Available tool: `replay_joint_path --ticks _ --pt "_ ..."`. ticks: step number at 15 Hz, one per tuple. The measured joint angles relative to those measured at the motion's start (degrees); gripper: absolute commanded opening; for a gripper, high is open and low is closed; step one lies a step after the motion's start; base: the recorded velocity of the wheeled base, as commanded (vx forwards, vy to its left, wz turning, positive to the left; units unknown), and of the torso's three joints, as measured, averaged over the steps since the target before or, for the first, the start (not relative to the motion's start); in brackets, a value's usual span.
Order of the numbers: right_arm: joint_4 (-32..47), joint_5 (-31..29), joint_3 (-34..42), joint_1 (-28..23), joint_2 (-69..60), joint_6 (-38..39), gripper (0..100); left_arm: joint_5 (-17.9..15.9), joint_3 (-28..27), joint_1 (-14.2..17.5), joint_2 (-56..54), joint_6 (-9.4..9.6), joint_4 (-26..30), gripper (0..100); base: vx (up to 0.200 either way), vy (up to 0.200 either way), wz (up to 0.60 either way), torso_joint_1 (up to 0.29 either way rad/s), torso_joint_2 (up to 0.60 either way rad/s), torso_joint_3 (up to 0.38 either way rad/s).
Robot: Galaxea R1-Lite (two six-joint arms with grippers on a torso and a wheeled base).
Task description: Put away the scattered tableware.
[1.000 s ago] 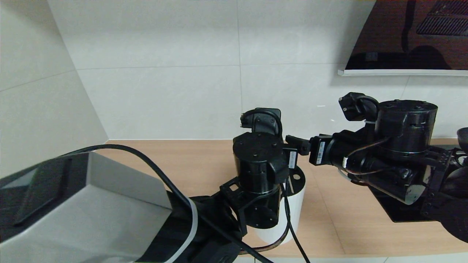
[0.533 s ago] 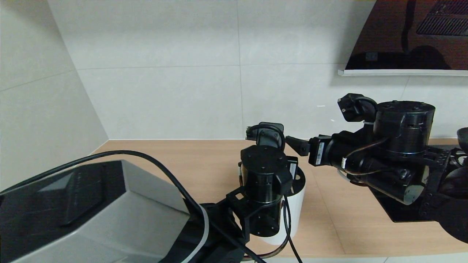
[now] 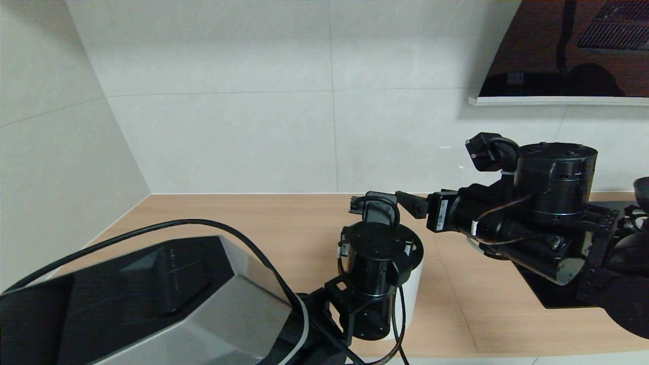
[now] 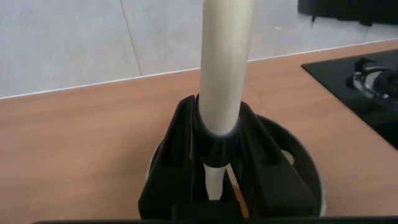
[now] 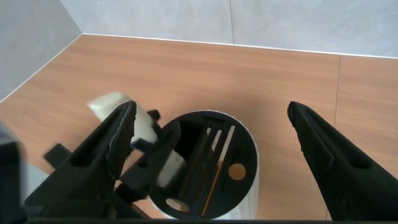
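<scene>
Wooden countertop backs onto pale tiled wall. Left gripper clamps a cream handle over the white holder; right gripper gapes, holding nothing.

The white cylindrical utensil holder stands on the wooden desk, left of the black cooktop; above it, the cream round handle sits in the left tool.

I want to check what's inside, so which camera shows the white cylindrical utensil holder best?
The right wrist view: it looks down into the white cylindrical utensil holder, showing thin sticks inside. The head view shows its side behind the left arm; the left wrist view, part of its rim behind the cream-handled utensil in the left gripper.
</scene>
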Motion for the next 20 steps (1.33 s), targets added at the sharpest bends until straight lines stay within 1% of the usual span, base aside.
replay_joint_path --ticks 6,7,13,15,16,17,20 --pt "0.0 0.0 0.0 0.0 0.1 0.0 100 0.0 0.0 0.0 1.2 -0.07 0.0 0 0.000 0.000 0.00 0.000 0.00 0.000" --pt "0.0 0.0 0.0 0.0 0.2 0.0 100 0.0 0.0 0.0 1.2 -0.09 0.0 100 0.000 0.000 0.00 0.000 0.00 0.000" --pt "0.0 0.0 0.0 0.0 0.2 0.0 100 -0.1 0.4 0.0 1.2 -0.07 -2.1 100 0.000 0.000 0.00 0.000 0.00 0.000" --pt "0.0 0.0 0.0 0.0 0.2 0.0 100 -1.0 1.6 -0.1 0.7 -0.05 -3.2 100 0.000 0.000 0.00 0.000 0.00 0.000" --pt "0.0 0.0 0.0 -0.1 0.2 0.0 100 -2.4 2.9 -0.2 -0.2 -0.02 -4.0 100 0.000 0.000 0.00 0.000 0.00 0.000" --pt "0.0 0.0 0.0 -0.4 0.2 0.0 100 -4.5 4.8 -0.3 -2.1 0.00 -4.4 100 0.000 0.000 0.00 0.000 0.00 0.000" --pt "0.0 -0.1 -0.1 -1.4 0.0 0.0 100 -13.2 12.5 -0.5 -11.6 0.04 -4.9 100 0.000 0.000 0.00 0.000 0.00 0.000"
